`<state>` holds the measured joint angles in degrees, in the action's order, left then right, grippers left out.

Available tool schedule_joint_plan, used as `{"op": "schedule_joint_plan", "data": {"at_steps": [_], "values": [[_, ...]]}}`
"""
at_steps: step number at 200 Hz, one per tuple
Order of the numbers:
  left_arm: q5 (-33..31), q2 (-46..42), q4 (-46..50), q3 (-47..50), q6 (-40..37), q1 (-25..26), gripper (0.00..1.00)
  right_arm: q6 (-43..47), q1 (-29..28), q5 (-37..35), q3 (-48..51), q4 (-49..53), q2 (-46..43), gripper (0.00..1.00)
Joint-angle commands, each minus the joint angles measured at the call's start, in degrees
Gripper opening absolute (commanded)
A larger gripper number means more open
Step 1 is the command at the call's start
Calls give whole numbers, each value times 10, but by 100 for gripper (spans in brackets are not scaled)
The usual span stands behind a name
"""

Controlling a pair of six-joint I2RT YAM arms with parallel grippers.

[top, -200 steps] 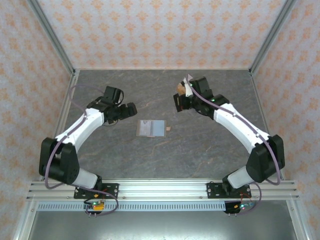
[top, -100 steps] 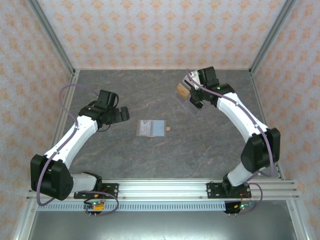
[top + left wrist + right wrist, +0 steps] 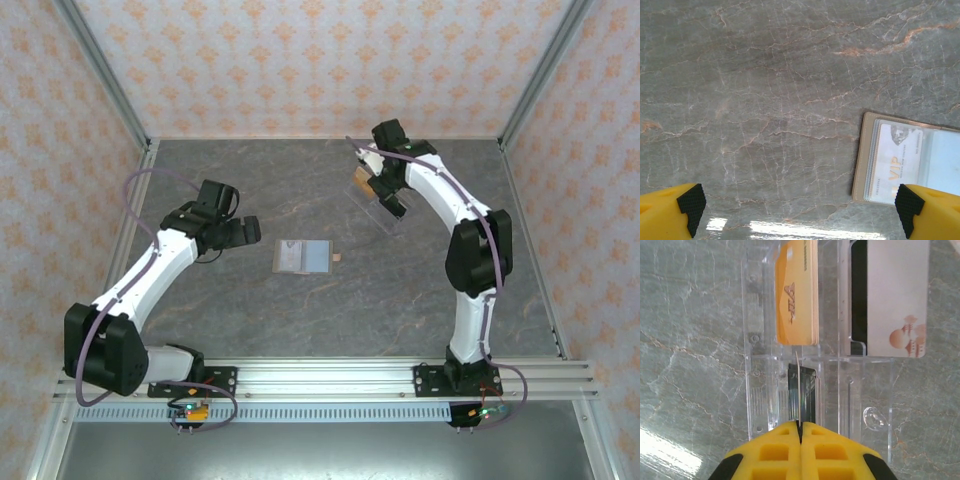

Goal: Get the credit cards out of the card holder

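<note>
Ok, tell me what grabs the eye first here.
The clear stand at back right, holding an orange card and a whitish-pink card, with the right gripper, jaws shut on a thin card edge-on. At centre the grey wallet lies open, the left gripper open left of it.

Left arm [image 3: 150, 268], right arm [image 3: 440, 188]: white shells covering links, black housings bulging at joints. Purple cable [image 3: 133, 190] looping along each arm. Left gripper [image 3: 262, 228]: yellow fingers [image 3: 662, 215] wearing black dimpled pads [image 3: 691, 204]. Right gripper [image 3: 800, 426]: yellow fingers showing square recesses.
</note>
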<state>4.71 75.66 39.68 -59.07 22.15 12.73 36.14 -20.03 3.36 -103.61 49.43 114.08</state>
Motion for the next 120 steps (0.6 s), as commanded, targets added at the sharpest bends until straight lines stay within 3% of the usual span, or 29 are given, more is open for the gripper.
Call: {"op": "schedule_joint_plan", "data": {"at_steps": [1,68,120], "values": [[6,9,15,-3,-13,-1,100,22,3,-26,-22,52,13,0],[25,26,10,-1,-5,0,100,26,4,-56,-11,22,37,8],[30,23,9,-2,-4,-1,100,6,4,-76,-4,1,20,24]]}}
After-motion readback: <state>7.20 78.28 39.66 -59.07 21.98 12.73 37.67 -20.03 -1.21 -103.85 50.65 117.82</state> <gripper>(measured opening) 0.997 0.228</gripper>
